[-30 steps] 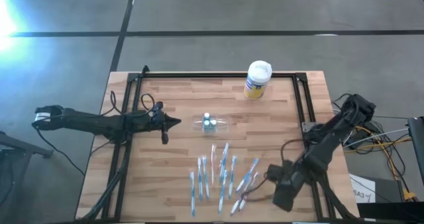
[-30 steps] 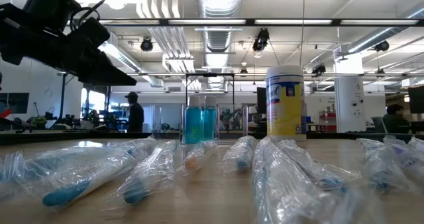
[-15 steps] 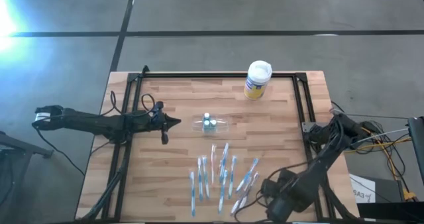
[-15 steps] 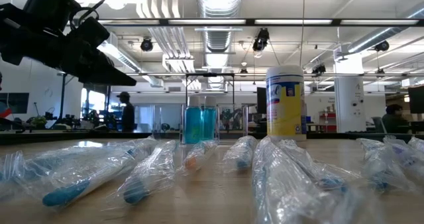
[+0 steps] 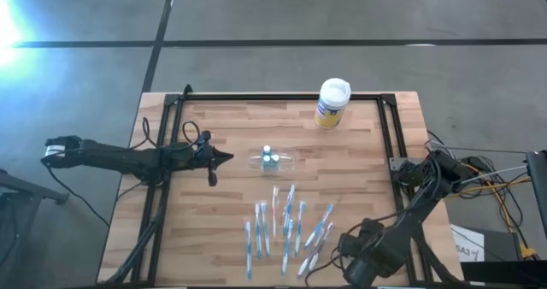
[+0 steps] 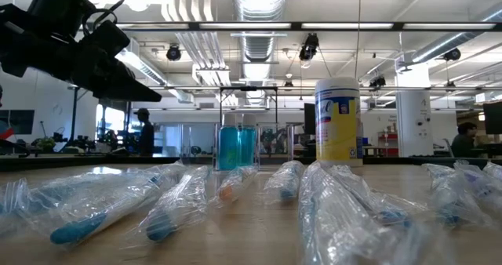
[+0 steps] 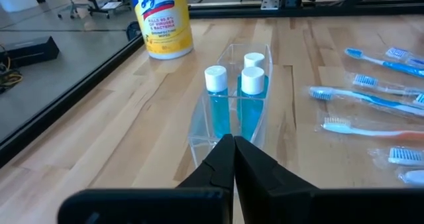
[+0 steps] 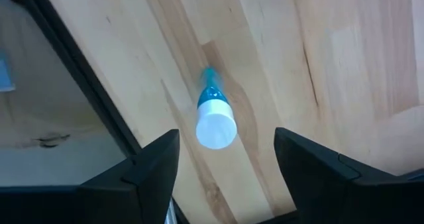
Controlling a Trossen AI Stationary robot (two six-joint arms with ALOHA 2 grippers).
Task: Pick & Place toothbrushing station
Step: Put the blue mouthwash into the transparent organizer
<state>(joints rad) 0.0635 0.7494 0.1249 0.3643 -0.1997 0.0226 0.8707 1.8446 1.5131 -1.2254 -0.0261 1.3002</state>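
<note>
The toothbrushing station (image 5: 272, 159), a clear holder carrying blue bottles, is being left mid-table while the left gripper (image 5: 227, 158), jaws clenched on nothing, is being held just beside it. The right gripper (image 8: 225, 151), jaws released, is being poised over a small white-capped bottle (image 8: 214, 123) near the table's edge, seemingly for pickup.
</note>
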